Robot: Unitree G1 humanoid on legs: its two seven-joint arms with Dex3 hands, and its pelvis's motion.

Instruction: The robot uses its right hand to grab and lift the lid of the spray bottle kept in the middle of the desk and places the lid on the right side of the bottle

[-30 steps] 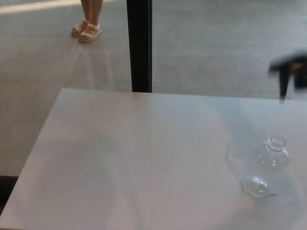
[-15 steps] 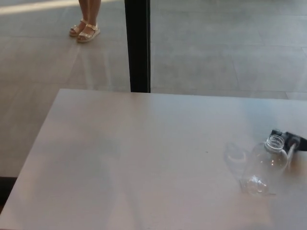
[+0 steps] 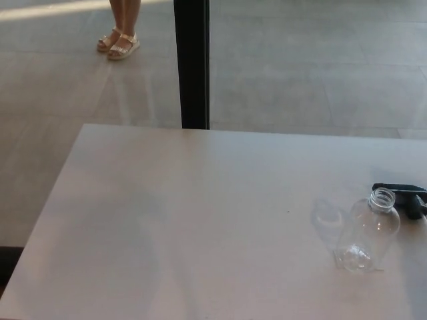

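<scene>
Tiled hall [image 3: 313,73], white desk [image 3: 200,220]

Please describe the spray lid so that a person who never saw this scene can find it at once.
Look at the grey desk, near its right edge, where a clear bottle stands with an open neck. The spray lid lies on the desk just to the right of that neck. It is the only black thing on the desk.
</scene>
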